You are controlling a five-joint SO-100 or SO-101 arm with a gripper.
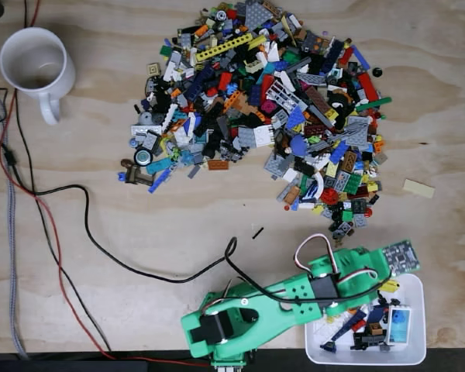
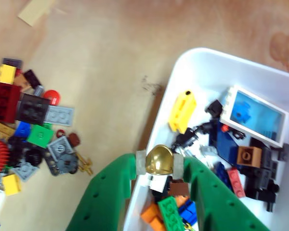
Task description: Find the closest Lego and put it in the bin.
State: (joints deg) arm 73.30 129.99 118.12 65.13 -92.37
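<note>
My green gripper is shut on a small rounded gold Lego piece, pinched between its two fingers. In the wrist view it hangs over the near-left rim of the white bin. The bin holds several pieces, among them a yellow brick and a white-framed blue window. In the fixed view the green arm reaches right, and the gripper is over the bin at the bottom right. The big Lego pile lies beyond it.
A white mug stands at the top left of the fixed view. Black and red cables run down the left side. A lone tan plate lies right of the pile. The pile's edge is beyond the bin.
</note>
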